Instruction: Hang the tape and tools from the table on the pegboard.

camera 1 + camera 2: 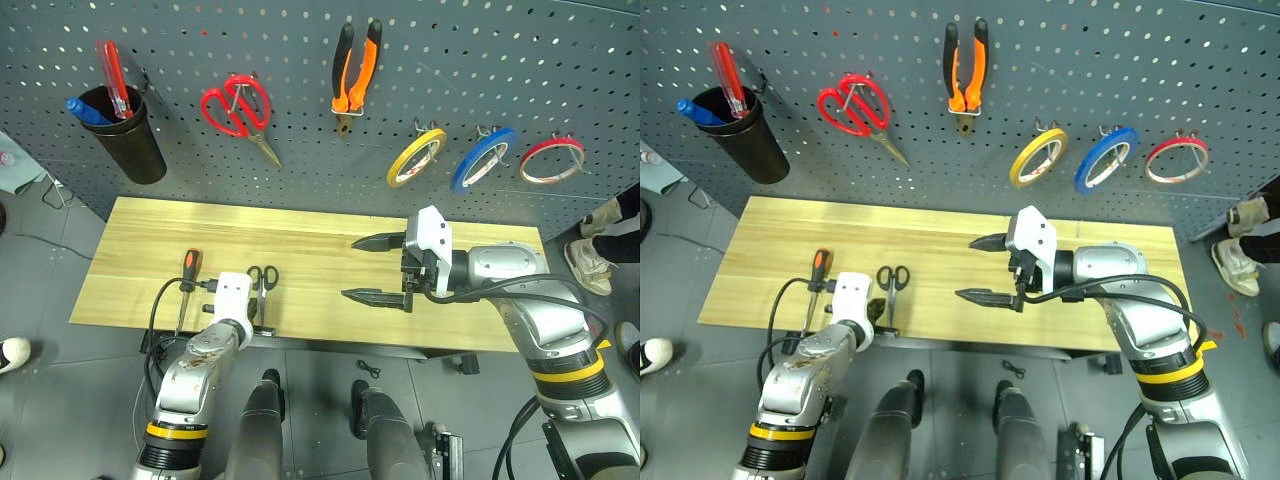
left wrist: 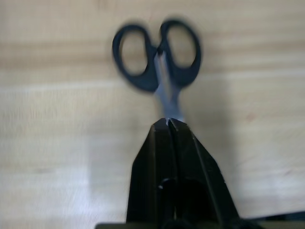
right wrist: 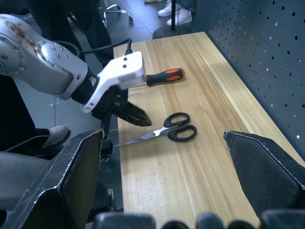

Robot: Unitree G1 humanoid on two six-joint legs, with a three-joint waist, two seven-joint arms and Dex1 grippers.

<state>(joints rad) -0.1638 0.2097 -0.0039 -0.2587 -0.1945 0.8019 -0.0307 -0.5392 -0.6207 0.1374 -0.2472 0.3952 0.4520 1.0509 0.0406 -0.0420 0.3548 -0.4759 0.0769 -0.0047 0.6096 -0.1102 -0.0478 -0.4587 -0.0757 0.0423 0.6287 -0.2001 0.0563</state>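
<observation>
Small black-handled scissors [image 1: 262, 277] lie flat on the light wood table [image 1: 320, 225] near its front edge, handles toward the pegboard [image 1: 300, 40]. My left gripper [image 2: 167, 123] is shut, its tips just over the blade, which runs under the fingers [image 3: 136, 114]. The orange-and-black screwdriver [image 1: 188, 268] lies just left of it. My right gripper [image 1: 348, 268] hovers open over the table's middle, pointing left, nothing in it. The orange-handled pliers [image 1: 355, 70] and the yellow tape [image 1: 416, 158] hang on pegboard hooks.
On the pegboard also hang red scissors [image 1: 236, 108], a blue tape ring [image 1: 483, 160], a red tape ring [image 1: 551, 160] and a black cup [image 1: 130, 140] with a red-handled tool and a blue pen. A person's shoes [image 1: 590, 250] stand right of the table.
</observation>
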